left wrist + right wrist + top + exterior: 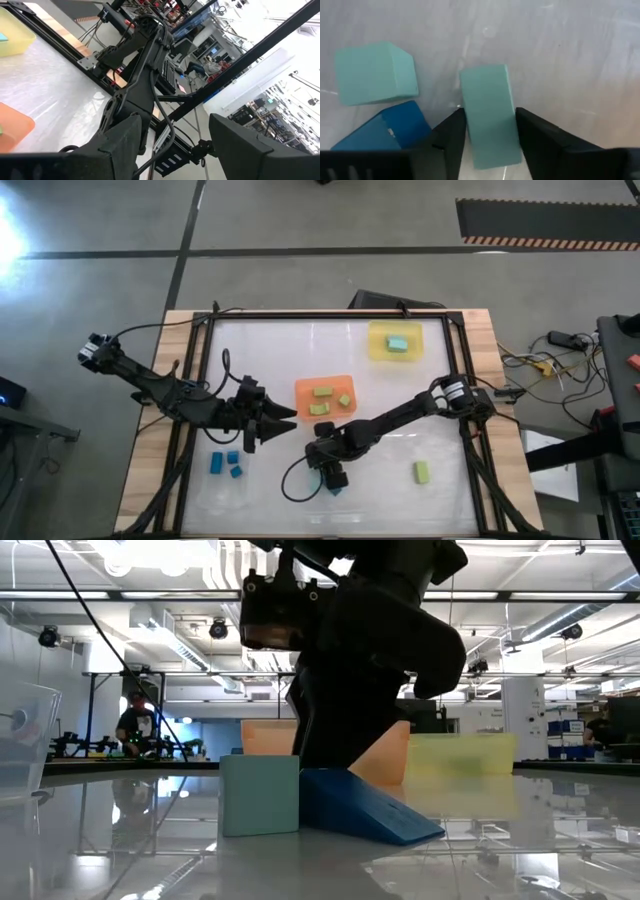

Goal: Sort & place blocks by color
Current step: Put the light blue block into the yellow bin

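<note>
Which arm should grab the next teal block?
Right. Its tool already straddles a teal block, fingers open on either side. The left tool sits farther off, beside the orange tray.

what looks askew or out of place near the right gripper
In the low view a dark blue block looks tilted, but it is a wedge lying flat beside the upright teal block. The right gripper straddles another teal block.
</note>
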